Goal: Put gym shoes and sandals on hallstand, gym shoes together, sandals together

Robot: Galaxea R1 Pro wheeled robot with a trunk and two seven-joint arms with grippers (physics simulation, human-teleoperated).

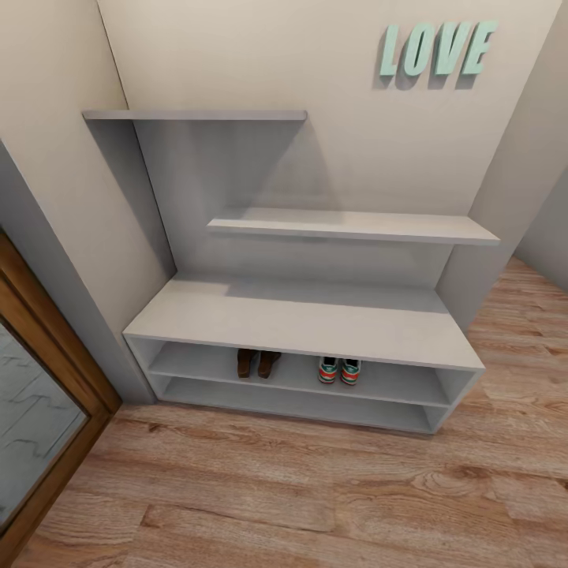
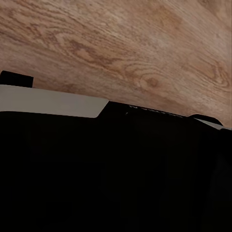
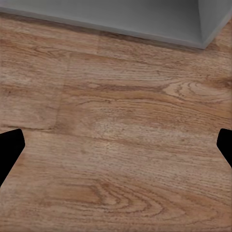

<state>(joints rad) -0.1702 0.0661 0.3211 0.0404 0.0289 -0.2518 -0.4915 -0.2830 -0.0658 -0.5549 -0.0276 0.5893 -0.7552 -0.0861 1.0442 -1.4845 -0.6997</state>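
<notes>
Right claw (image 3: pixel 116 145): both dark fingertips sit at opposite margins of the right wrist view, spread wide with nothing between them. Directly beneath it lies bare corridor floor (image 3: pixel 116 125). Just ahead of the claw runs the grey base edge and one lower corner of the hallstand (image 3: pixel 145 19).

Left claw: its state cannot be told. The left wrist view gives dark and pale housing over floor planks, and no fingertips are distinguishable.

Farther ahead, in the head view, the hallstand (image 1: pixel 308 319) stands against the wall. On its upper open shelf, under the tabletop, the two sandals (image 1: pixel 258 363) stand side by side, touching or nearly so. The two gym shoes (image 1: pixel 339 369) stand side by side farther along the same shelf, towards the right claw's side, apart from the sandals. No footwear shows on the floor in front.

Assessment: the task appears complete or very close to it.

Risks from here:
- The right claw hangs low and close to the rack base; a forward move of arm or base could strike the unit.
- Any reach back into the shelf could nudge a shoe, split a pair or push one out onto the floor.
- Only the near ends of the footwear are visible, so how far back each item sits is unconfirmed.
</notes>
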